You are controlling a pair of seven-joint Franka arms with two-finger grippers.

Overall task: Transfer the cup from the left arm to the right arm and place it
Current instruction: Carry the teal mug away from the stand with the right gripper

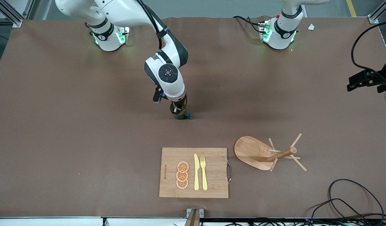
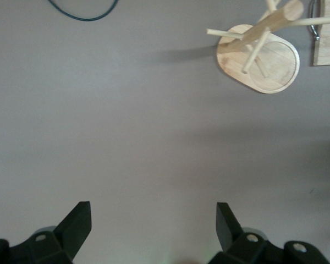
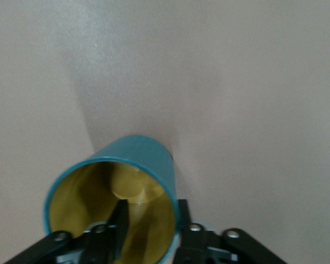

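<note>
The dark teal cup [image 1: 180, 115] with its amber-yellow inside is at my right gripper [image 1: 179, 109], by the middle of the brown table. In the right wrist view the cup [image 3: 138, 155] looks tilted, and the right gripper [image 3: 151, 213] is closing on its rim, one finger inside and one outside. I cannot tell if the cup touches the table. My left gripper [image 1: 353, 84] moves high in the air over the left arm's end of the table. It is open and empty in the left wrist view [image 2: 152, 220].
A wooden peg rack [image 1: 259, 153] stands nearer the front camera, also in the left wrist view [image 2: 264, 55]. Beside it lies a cutting board [image 1: 215, 185] with a yellow knife, a fork and orange slices. Black cables [image 1: 353, 201] lie at the front corner.
</note>
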